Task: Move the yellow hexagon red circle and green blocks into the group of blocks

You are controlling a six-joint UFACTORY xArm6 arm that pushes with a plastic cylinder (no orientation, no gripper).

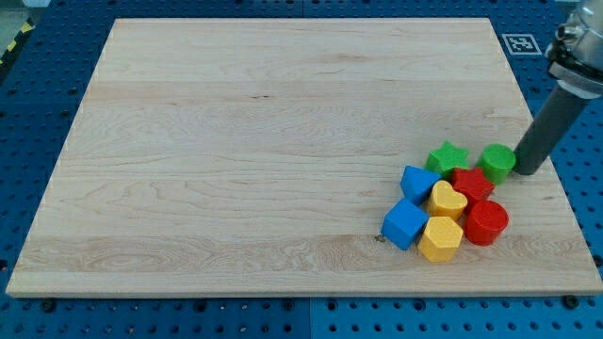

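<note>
Yellow hexagon (440,239): at the bottom of the cluster, in the lower right part of the wooden board (236,141); touching the blue cube (405,224) on the view's left and the red circle (487,223) on the view's right. Red circle: at the cluster's lower right edge, just below the red star-like block (472,183). Green star-shaped block (448,157): at the top of the cluster, touching the red star-like block. Green round block (498,161): at the cluster's upper right, just beside the red star-like block. Yellow heart-shaped block (447,201): in the middle of the cluster, above the yellow hexagon. Second blue block (417,182), shape unclear: at the cluster's left, above the blue cube. All eight blocks packed together as one group.

No pincer fitted; open or closed state not applicable, rod only. My tip (524,172): on the board, just to the view's right of the green round block, touching or nearly touching. Rod leaning up toward the view's top right corner.

Surrounding the board: blue perforated table (28,104).
</note>
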